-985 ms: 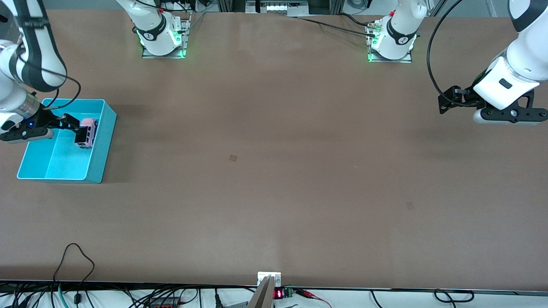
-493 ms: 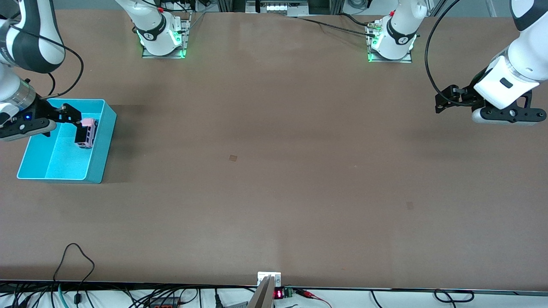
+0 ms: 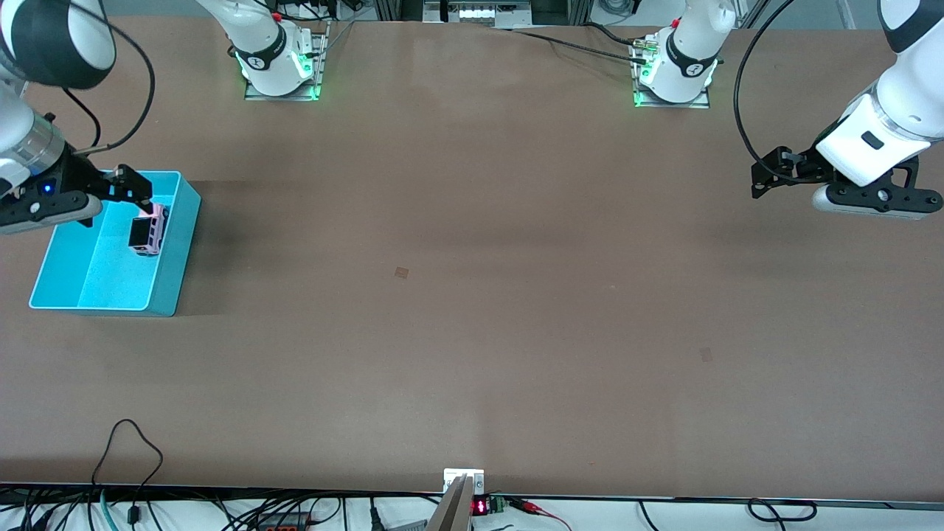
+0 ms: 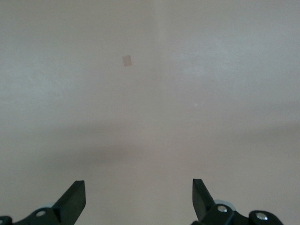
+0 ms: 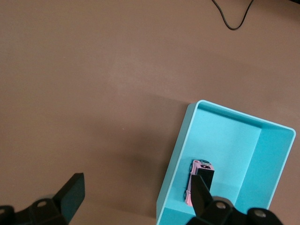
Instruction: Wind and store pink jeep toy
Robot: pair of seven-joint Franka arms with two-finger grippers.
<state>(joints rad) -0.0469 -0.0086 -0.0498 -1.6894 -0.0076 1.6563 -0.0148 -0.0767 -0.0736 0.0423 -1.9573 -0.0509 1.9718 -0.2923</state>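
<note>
The pink jeep toy [image 3: 146,234] lies in the turquoise bin [image 3: 174,267] at the right arm's end of the table, close to the bin's wall toward the table's middle. My right gripper [image 3: 133,193] is open and empty in the air over the bin's far part, above the jeep. In the right wrist view the jeep [image 5: 200,165] lies in the bin [image 5: 178,154], partly hidden by one fingertip [image 5: 202,193] of the right gripper [image 5: 136,193]. My left gripper [image 3: 759,177] waits open and empty over bare table at the left arm's end; the left wrist view [image 4: 138,197] shows it open.
A small tan patch [image 3: 401,272] marks the table's middle; it also shows in the left wrist view [image 4: 127,60]. A fainter patch [image 3: 706,355] lies nearer the front camera. Cables [image 3: 129,450] run along the front edge. The arm bases [image 3: 280,66] stand at the far edge.
My right gripper has risen and drawn away from the jeep toward the bin's far end. The jeep stays in the bin. The left arm has barely moved.
</note>
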